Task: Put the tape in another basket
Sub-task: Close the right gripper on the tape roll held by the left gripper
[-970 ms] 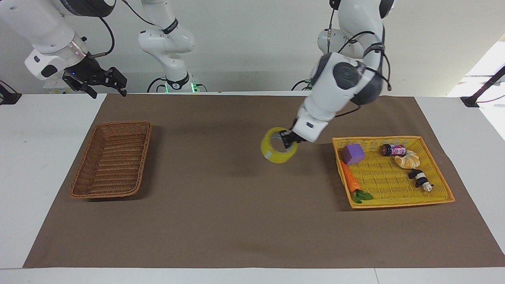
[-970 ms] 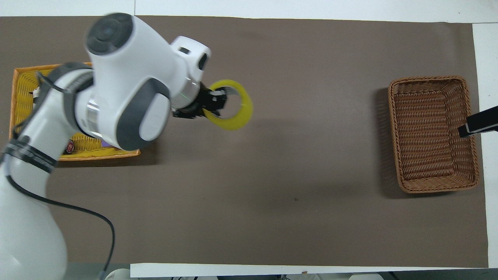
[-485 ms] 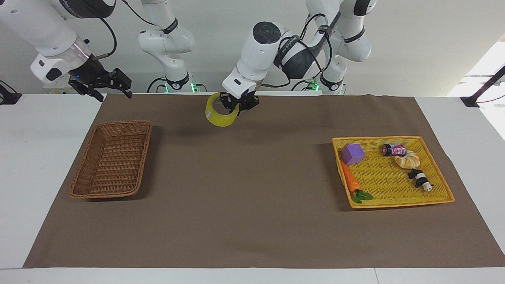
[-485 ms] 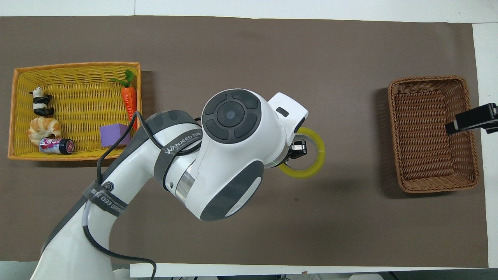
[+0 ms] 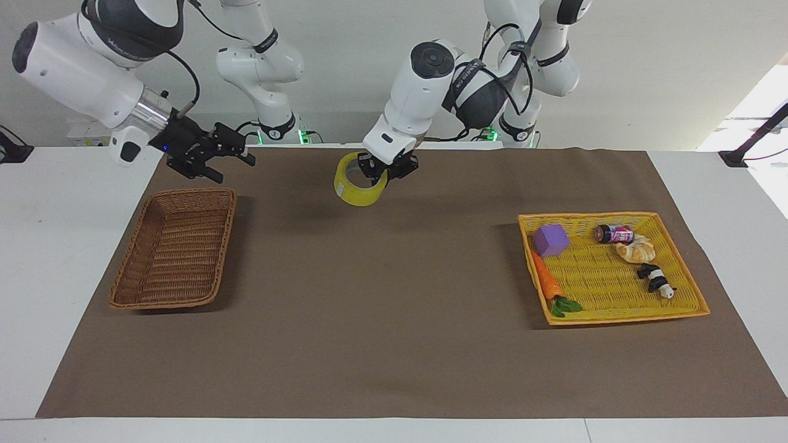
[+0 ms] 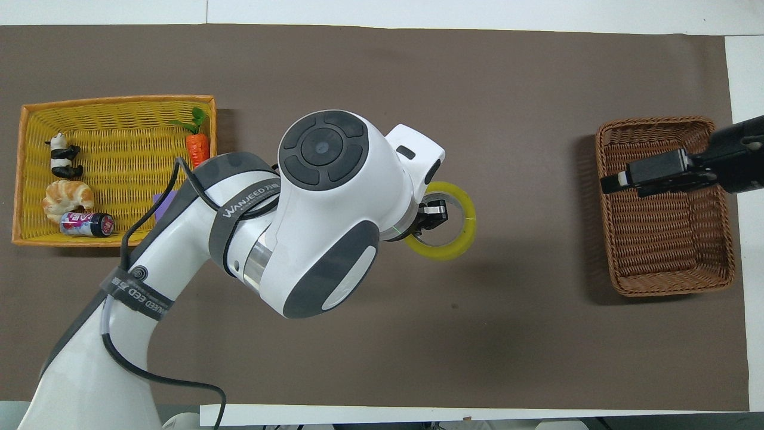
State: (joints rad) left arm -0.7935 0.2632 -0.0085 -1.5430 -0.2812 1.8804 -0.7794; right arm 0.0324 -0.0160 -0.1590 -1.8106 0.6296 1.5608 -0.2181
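The yellow tape (image 5: 359, 188) hangs in the air over the brown mat, between the two containers. My left gripper (image 5: 386, 173) is shut on the roll's wall, one finger inside the ring; it also shows in the overhead view (image 6: 434, 216) with the tape (image 6: 458, 236). The brown wicker basket (image 5: 184, 192) stands empty at the right arm's end of the table. My right gripper (image 5: 233, 163) is open and empty in the air, over the basket's (image 6: 656, 121) rim nearest the tape; it also shows in the overhead view (image 6: 615, 181).
A shallow yellow woven tray (image 5: 588, 216) at the left arm's end holds a purple block (image 5: 551, 239), a carrot (image 5: 546, 280), a can (image 5: 614, 234), a croissant (image 5: 638, 249) and a panda toy (image 5: 656, 280). A brown mat (image 5: 381, 320) covers the table.
My left arm carried the tape from beside the yellow tray up over the mat's middle. My right gripper moved in over the brown basket, toward the tape.
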